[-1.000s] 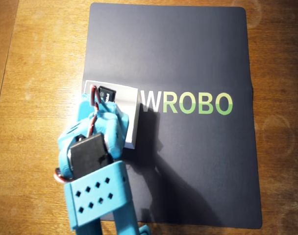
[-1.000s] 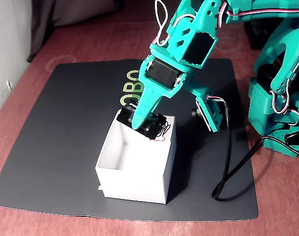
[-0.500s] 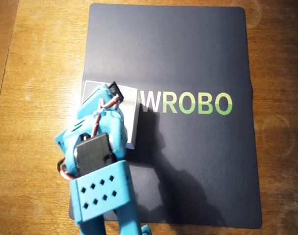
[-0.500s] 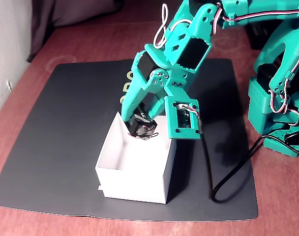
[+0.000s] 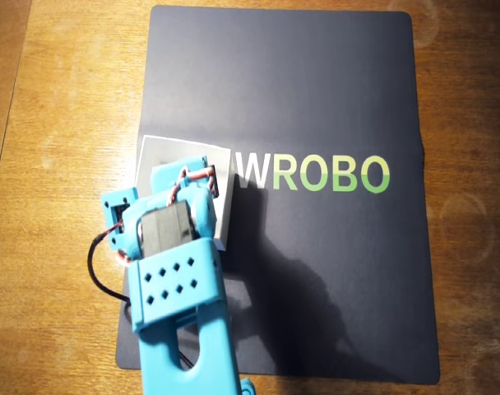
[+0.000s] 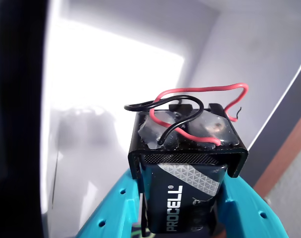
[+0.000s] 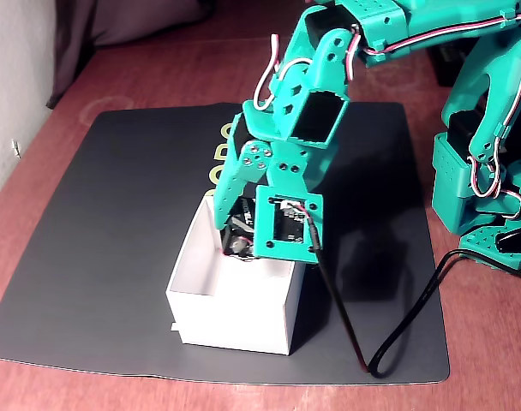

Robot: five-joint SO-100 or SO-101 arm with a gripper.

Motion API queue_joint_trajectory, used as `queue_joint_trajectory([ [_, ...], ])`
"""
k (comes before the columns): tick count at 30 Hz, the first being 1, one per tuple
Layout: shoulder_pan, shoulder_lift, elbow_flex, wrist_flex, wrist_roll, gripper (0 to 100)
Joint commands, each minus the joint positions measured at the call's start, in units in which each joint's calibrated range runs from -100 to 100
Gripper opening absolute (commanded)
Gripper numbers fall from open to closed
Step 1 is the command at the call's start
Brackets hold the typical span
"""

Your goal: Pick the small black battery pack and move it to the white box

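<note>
small black battery pack with loopy red and black wires is hanging upright inside the white box, above its white floor

Glossy black battery pack, matt teal plastic claw, smooth white cardboard box, matt dark mat, wooden table.

Overhead view: looks straight down from high above on the dark mat and the wooden table; the arm enters from the bottom edge.
Fixed view: stands in front of the table, raised, looking down at a slant; the arm's base is at the right side.
Wrist view: rides on the arm, very near, facing into the white box.
Shared part: the overhead and fixed views both show the white box and the mat.
</note>
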Motion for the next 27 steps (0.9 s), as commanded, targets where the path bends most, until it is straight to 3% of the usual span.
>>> queue_joint_trajectory([
  [1,0.6,3.6,-7.4,-0.5,-0.9,1],
  [8,-0.2,10.0,-14.0,2.6,-4.8,1],
  [27,-4.0,15.8,-13.9,2.1,-6.9,1],
])
